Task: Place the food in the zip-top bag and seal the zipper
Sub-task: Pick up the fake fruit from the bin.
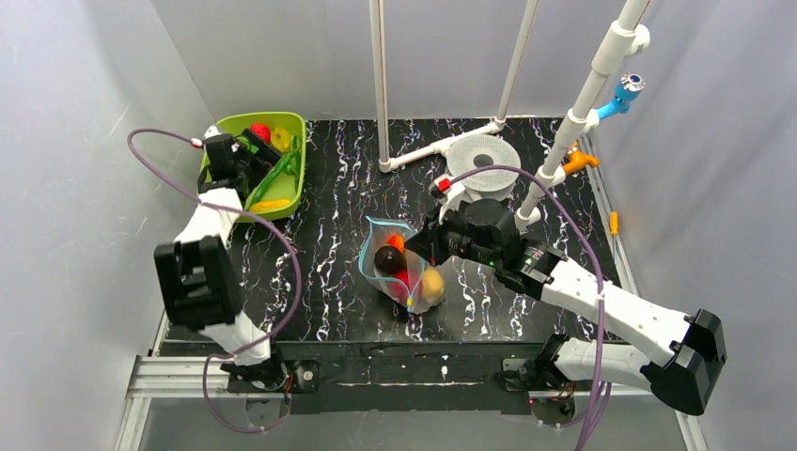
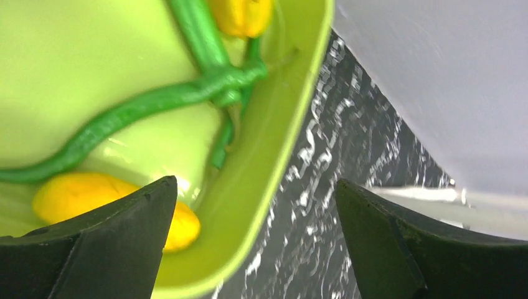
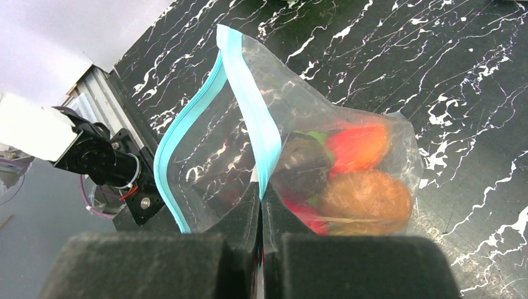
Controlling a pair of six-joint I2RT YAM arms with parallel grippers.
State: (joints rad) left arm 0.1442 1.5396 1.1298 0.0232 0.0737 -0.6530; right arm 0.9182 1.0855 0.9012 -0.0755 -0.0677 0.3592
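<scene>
The clear zip-top bag (image 1: pixel 399 266) stands in the middle of the black marbled table with its mouth open. It holds a dark food, a red food and a brown round food (image 3: pixel 367 196). My right gripper (image 3: pixel 261 194) is shut on one side of the light-blue zipper (image 3: pixel 252 106) at the bag's mouth; in the top view the right gripper (image 1: pixel 429 246) is at the bag's right edge. My left gripper (image 2: pixel 255 243) is open and empty above the lime-green tray (image 2: pixel 280 156). The tray holds a yellow food (image 2: pixel 81 193) and long green beans (image 2: pixel 155 106).
The green tray (image 1: pixel 295 122) sits at the back left and also holds a red food (image 1: pixel 260 132). A white round disc (image 1: pixel 482 155) and white pipe posts (image 1: pixel 381 85) stand at the back. Grey walls close in both sides.
</scene>
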